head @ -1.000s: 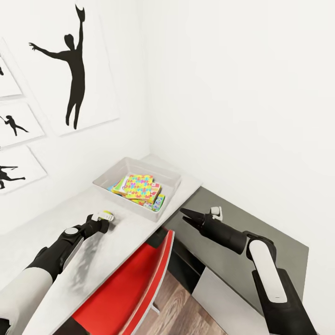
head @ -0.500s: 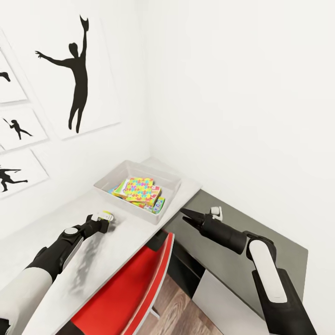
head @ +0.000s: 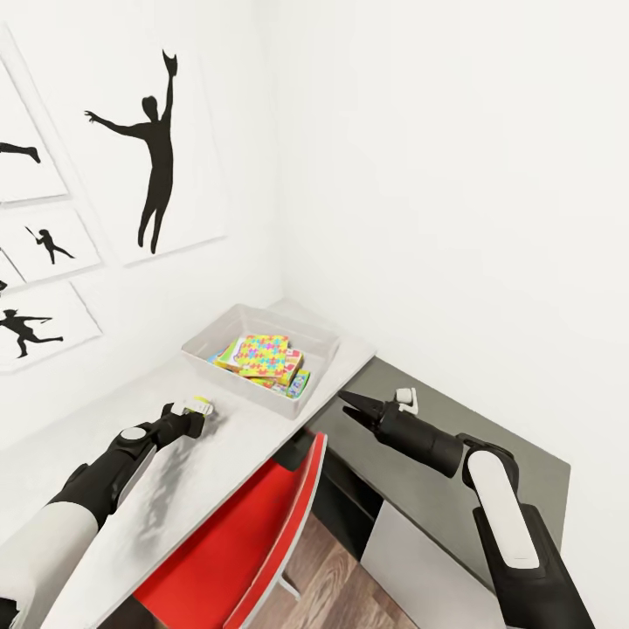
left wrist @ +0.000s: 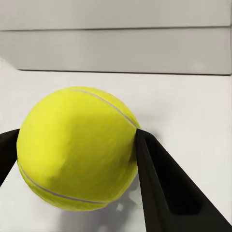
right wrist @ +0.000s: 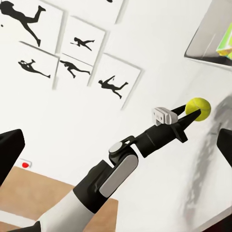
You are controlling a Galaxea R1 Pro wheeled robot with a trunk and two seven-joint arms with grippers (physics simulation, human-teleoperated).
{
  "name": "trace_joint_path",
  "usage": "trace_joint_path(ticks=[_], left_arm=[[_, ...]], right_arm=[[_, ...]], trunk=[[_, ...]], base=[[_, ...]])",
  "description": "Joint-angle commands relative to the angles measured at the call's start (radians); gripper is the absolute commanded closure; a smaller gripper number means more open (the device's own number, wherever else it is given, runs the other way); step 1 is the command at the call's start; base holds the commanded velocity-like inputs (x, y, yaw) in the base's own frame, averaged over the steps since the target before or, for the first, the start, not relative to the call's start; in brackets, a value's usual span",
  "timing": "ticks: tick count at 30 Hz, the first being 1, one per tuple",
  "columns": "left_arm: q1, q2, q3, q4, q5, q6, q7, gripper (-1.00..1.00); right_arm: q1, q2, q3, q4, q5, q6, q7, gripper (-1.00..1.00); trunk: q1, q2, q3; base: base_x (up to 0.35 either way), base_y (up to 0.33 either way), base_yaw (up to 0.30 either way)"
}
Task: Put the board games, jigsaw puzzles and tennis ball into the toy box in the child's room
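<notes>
The yellow-green tennis ball sits between the fingers of my left gripper, which is shut on it low over the pale table. In the left wrist view the tennis ball is pinched by both black fingers, with the toy box wall just beyond. The light grey toy box stands in the table's far corner. A mosaic jigsaw puzzle lies on top of the flat game boxes stacked inside. My right gripper hangs open and empty over the lower dark unit.
A red chair is tucked under the table's near edge. The lower dark grey unit with a white panel lies to the right, white walls close behind. Black silhouette pictures hang on the left wall. Wood floor shows below.
The whole view has shifted, so the wall pictures slide right. Both arms keep their poses and the ball stays in my left gripper.
</notes>
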Motion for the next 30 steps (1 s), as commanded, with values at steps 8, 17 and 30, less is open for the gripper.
trace_joint_path(ticks=[8, 17, 30], left_arm=[[-0.002, 0.007, 0.002, -0.006, -0.001, 0.06, -0.002, 1.0], [-0.004, 0.04, 0.011, -0.083, 0.003, 0.246, -0.003, 1.0], [-0.004, 0.091, 0.221, -0.247, 0.006, 0.516, -0.182, 1.0]], right_arm=[[-0.001, 0.001, -0.003, 0.0, 0.008, 0.006, 0.008, -1.0], [-0.001, 0.001, -0.003, 0.0, 0.008, 0.006, 0.008, -1.0], [-0.001, 0.001, -0.002, 0.0, 0.008, 0.006, 0.007, -1.0]], trunk=[[0.001, -0.002, 0.011], [0.001, -0.002, 0.026], [0.001, -0.002, 0.048]], base=[[-0.004, 0.0, 0.0], [0.0, 0.0, 0.0], [0.0, 0.0, 0.0]])
